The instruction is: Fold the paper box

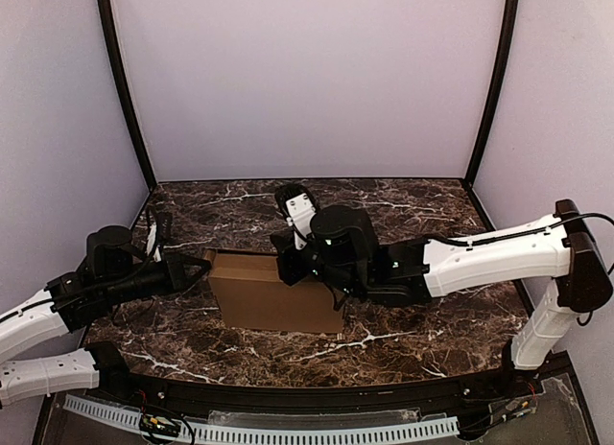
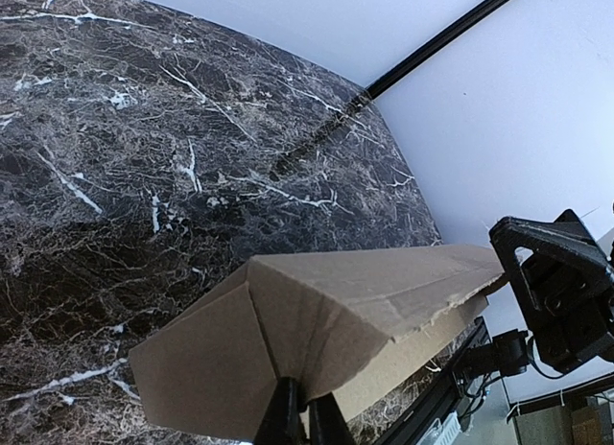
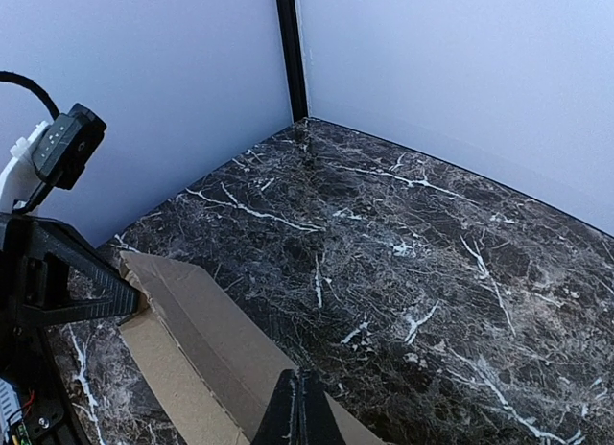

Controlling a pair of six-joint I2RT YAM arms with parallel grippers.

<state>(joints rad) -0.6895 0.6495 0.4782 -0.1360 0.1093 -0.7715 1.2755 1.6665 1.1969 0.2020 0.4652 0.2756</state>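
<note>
Left gripper (image 2: 305, 402) pinches shut on an edge of the paper box (image 1: 269, 296); right gripper is shut on nothing, against the box's flap

Soft, bright light from above evenly washes the pale lilac walls (image 1: 307, 81). The plain brown cardboard box (image 1: 269, 292) looks sharp and evenly lit. The black corner posts (image 1: 125, 90) bow in the overhead view.

Work surface: dark brown marble-pattern tabletop (image 1: 422, 210), white veining, glossy. Encl.: plain pale lavender back wall panel (image 1: 307, 81) plus matching side panels L/R. Two black curved corner frame poles (image 1: 125, 90), rear L/R. Lighting: even, diffuse.
</note>
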